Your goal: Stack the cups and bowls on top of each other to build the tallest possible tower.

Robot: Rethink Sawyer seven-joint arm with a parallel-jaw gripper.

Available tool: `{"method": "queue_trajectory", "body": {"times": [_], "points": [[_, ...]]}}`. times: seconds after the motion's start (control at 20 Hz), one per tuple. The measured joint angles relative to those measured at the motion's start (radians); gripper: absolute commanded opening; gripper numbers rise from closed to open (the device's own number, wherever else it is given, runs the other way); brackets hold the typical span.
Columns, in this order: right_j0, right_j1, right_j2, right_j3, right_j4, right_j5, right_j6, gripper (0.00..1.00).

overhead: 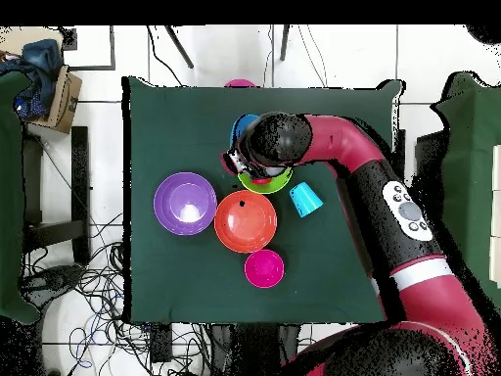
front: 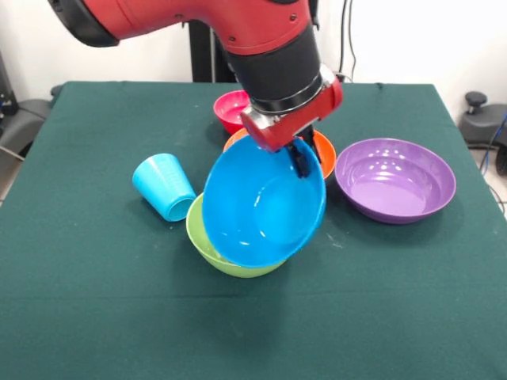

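Observation:
My gripper is shut on the rim of the blue bowl and holds it tilted, its opening toward the camera, just above the lime green bowl. The two seem to touch at the blue bowl's lower edge. In the overhead view the arm's wrist hides most of the blue bowl and the green bowl. The light blue cup lies on its side left of the green bowl. The orange bowl stands behind the gripper. The small pink-red bowl stands further back. No yellow cup shows.
The purple bowl stands upright to the right, right beside the orange bowl. In the overhead view a pink sliver shows at the table's far edge. The green table cloth ends at dropping edges on all sides.

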Motion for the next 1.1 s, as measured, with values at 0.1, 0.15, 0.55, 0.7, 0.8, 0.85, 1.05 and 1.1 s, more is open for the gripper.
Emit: {"method": "queue_trajectory", "body": {"times": [0.1,0.15,0.55,0.7,0.8,0.85,1.05,1.1], "points": [[0.005,0.001,0.0,0.0,0.0,0.0,0.0,0.0],[0.007,0.001,0.0,0.0,-0.001,0.0,0.0,0.0],[0.01,0.021,0.0,0.02,-0.002,0.0,0.0,1.0],[0.007,0.032,0.0,0.031,-0.004,0.005,0.0,1.0],[0.007,0.039,0.0,0.033,-0.004,0.007,0.0,1.0],[0.007,0.042,0.0,0.032,-0.004,0.008,0.0,1.0],[0.007,0.059,0.0,0.032,-0.007,0.008,0.0,1.0],[0.007,0.062,0.0,0.032,-0.007,0.008,0.0,1.0]]}}
